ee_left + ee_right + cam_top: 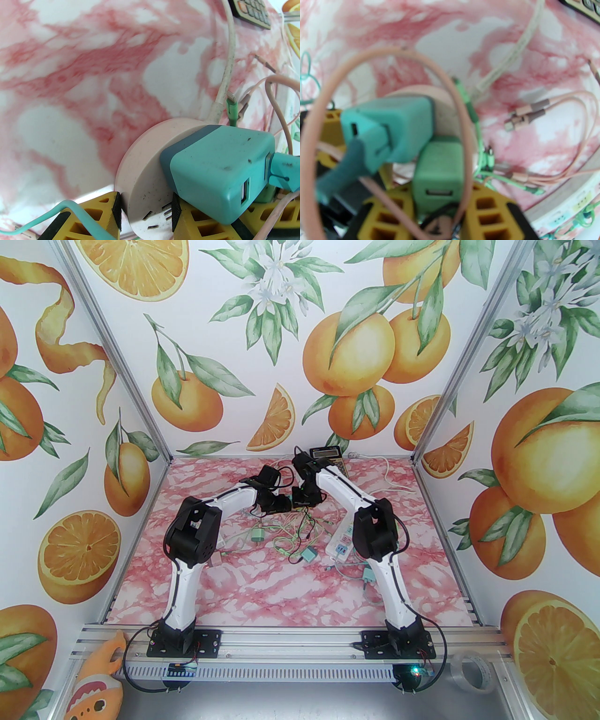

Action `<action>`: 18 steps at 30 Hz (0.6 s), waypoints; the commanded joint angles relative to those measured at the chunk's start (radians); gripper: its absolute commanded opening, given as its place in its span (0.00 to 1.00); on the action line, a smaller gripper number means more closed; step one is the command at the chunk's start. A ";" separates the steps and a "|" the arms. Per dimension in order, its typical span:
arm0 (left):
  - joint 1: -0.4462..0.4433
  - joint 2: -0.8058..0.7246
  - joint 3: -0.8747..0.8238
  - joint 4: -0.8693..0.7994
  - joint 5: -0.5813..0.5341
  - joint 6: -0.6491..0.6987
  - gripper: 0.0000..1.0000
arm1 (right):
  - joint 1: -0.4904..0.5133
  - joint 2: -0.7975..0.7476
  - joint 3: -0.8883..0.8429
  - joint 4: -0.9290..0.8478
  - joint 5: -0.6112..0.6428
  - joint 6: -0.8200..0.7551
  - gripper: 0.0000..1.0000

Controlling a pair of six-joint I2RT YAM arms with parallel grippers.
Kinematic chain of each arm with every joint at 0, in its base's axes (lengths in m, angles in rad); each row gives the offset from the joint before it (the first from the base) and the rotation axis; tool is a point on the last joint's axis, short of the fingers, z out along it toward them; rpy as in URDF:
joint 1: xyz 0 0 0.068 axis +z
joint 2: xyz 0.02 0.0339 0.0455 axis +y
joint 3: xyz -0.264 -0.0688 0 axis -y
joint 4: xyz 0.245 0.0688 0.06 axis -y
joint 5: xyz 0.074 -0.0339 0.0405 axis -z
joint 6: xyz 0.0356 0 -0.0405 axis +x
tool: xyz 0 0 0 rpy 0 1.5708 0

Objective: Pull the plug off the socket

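Green plug (438,173) sits in the middle of the table (70,93), right up against the round pink socket (145,164). I cannot tell if its pins are in the holes. The right gripper (440,201) has its two yellow fingers (487,211) pressed on the sides of the green plug, one on each side, so it is squeezing it. The left gripper (145,201) squeezes the socket by its edge, with the pink disc stuck between its two yellow fingers (103,211). The socket is tipped up on its side, so its flat face with the holes looks toward the left wrist camera. A bigger blue-green plug (218,168) is pushed into the socket too, just beside the green plug, and a blue-green wire (283,173) comes out of its end. A pink wire (370,54) makes a big loop in front of both plugs in the right wrist view. From the top, the two arms lean in and meet nose to nose over the pink marble top. More thin wires lie in a messy pile near them. A white power strip (340,544) lies near the right arm. A calculator (330,458) rests at the far edge of the table.
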 commanded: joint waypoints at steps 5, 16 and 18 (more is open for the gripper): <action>-0.052 0.198 -0.081 -0.192 -0.087 0.023 0.17 | 0.118 -0.022 0.119 0.013 0.006 0.013 0.22; -0.063 0.215 -0.058 -0.209 -0.091 0.031 0.17 | 0.271 0.073 0.246 -0.054 0.052 0.004 0.21; -0.063 0.215 -0.060 -0.212 -0.095 0.033 0.17 | 0.237 0.056 0.238 -0.049 0.033 0.005 0.21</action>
